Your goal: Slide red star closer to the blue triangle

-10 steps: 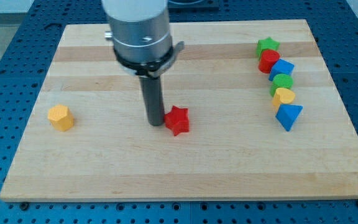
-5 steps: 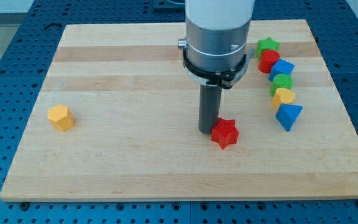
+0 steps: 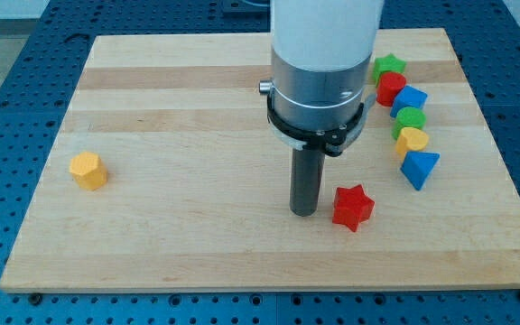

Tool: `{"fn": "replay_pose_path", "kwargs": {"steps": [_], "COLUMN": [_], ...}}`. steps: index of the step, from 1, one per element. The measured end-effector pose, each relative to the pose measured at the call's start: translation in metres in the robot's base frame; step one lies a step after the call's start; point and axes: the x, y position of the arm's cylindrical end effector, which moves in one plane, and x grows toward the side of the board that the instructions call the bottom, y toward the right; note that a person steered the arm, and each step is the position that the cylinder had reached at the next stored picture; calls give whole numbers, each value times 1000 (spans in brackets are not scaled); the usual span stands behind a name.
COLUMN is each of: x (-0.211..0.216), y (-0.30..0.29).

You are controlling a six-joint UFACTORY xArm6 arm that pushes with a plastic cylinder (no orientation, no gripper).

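Red star [image 3: 353,207] sits lower right of centre on the board [image 3: 197,244], well short of the blue triangle [image 3: 419,168] up and to its right. My tip [image 3: 303,213] stands just left of the star with a small gap, holding nothing. Risk: a level push sends the star rightward below the triangle; an off-centre contact spins it.

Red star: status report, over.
My tip just left of red star, small gap. Blue triangle up-right of star. Nothing between them.
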Motion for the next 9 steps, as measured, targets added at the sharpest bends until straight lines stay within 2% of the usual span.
{"fn": "replay_pose_path", "kwargs": {"steps": [1,3,5,6,8,9], "x": [6,6,24,24,24,24], "y": [5,61,47,60,121,123]}}
